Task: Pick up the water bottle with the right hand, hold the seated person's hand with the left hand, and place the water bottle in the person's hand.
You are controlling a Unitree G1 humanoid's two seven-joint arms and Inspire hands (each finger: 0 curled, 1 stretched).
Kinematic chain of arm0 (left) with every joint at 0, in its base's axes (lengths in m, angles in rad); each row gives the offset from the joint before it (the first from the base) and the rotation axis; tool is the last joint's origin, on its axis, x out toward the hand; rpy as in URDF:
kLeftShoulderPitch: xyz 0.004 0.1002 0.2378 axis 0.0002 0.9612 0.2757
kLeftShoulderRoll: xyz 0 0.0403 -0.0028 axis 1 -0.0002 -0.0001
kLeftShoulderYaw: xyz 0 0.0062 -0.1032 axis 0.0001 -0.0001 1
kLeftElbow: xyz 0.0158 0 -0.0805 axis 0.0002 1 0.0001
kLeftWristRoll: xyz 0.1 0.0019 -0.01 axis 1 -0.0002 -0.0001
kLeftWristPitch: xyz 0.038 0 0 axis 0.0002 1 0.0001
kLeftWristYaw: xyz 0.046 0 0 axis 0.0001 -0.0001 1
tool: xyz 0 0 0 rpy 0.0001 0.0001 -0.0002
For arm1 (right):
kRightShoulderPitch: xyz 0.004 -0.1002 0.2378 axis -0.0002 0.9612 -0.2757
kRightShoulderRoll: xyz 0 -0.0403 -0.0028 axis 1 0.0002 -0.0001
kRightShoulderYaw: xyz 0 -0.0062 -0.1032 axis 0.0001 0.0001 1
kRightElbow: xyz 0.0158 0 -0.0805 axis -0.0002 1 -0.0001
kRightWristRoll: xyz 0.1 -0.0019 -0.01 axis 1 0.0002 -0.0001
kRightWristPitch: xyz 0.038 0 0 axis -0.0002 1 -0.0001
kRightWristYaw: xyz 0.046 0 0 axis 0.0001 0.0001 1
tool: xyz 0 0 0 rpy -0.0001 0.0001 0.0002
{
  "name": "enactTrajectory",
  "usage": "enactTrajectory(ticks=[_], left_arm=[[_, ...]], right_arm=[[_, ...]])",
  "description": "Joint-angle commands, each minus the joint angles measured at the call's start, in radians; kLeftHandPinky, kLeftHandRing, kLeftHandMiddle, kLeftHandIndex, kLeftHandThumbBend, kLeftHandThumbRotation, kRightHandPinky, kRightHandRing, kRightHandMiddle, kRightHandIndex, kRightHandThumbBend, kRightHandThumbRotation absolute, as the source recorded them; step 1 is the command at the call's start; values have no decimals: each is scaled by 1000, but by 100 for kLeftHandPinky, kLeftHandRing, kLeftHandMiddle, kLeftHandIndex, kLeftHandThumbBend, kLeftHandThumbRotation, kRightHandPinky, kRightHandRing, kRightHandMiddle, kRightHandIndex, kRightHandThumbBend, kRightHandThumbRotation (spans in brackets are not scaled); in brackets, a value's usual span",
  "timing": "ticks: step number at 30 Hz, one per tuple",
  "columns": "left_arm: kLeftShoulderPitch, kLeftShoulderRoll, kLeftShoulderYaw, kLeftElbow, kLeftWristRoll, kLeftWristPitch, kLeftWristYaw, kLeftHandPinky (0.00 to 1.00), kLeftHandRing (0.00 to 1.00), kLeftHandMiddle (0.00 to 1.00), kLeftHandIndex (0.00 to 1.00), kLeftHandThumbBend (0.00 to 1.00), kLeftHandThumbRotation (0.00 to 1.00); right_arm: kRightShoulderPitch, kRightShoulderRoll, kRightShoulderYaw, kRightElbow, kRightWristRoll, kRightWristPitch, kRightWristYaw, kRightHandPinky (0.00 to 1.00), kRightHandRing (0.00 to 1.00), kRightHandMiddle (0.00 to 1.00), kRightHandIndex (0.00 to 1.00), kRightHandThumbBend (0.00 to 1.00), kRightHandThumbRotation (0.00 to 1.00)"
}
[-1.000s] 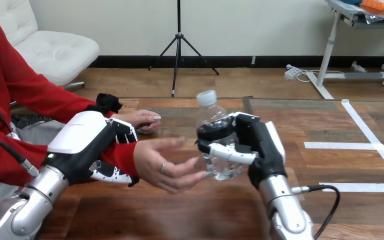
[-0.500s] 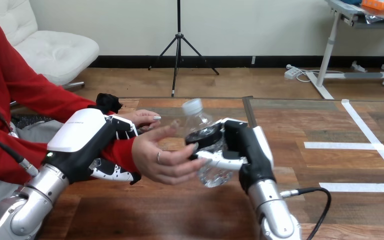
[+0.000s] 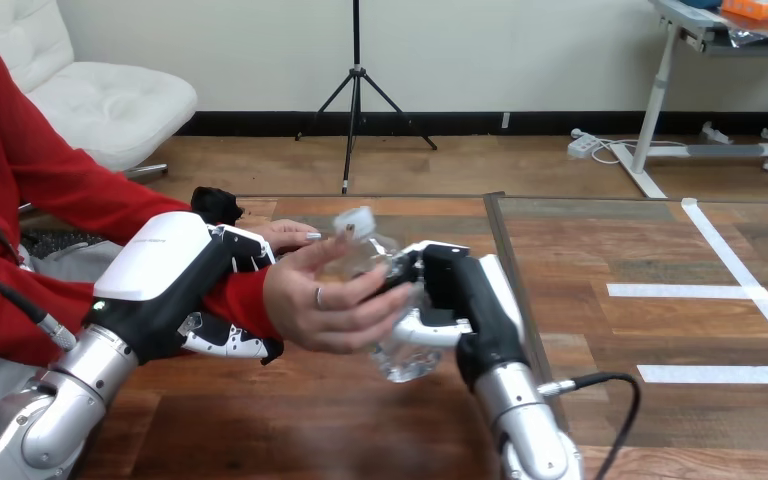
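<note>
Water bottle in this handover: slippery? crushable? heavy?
The water bottle looks like clear, thin plastic: probably smooth, somewhat slippery. It is tilted between the right hand and the person's hand, so it may slide. Walls likely dent under a hard squeeze. No fill level shows; weight unclear.

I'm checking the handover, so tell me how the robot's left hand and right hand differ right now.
The left hand is curled round the person's red-sleeved wrist; the right hand is curled round the water bottle. The left hand shows its broad white back shell; the right hand shows mostly black. Both are shut on something. The person's hand is on the water bottle too.
</note>
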State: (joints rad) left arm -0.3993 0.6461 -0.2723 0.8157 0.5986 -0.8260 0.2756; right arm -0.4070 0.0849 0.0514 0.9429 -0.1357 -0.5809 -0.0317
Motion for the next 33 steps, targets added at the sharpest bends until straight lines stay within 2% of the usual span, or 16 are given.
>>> enactTrajectory(ticks=[1,8,14,17,33], left_arm=[[-71,-22,27,-57,-6,-13,33,23,30,39,40,76,4],[-71,-26,27,-60,-3,-10,37,24,31,40,41,77,2],[-69,-30,27,-59,-9,-10,33,24,31,40,41,77,1],[-71,-31,27,-53,-17,-12,21,24,31,39,41,77,1],[-77,-42,23,-38,-5,-13,34,24,31,39,40,78,1]], right_arm=[[-46,20,15,-56,-6,-36,-11,11,16,22,24,78,0],[-36,24,27,-58,0,-55,0,10,16,22,24,77,0],[-26,28,42,-66,-16,-61,-13,10,16,22,24,77,0],[-19,32,48,-77,-23,-56,-20,11,17,23,25,77,0],[20,53,86,-143,-53,-7,-58,12,18,23,25,76,0]])
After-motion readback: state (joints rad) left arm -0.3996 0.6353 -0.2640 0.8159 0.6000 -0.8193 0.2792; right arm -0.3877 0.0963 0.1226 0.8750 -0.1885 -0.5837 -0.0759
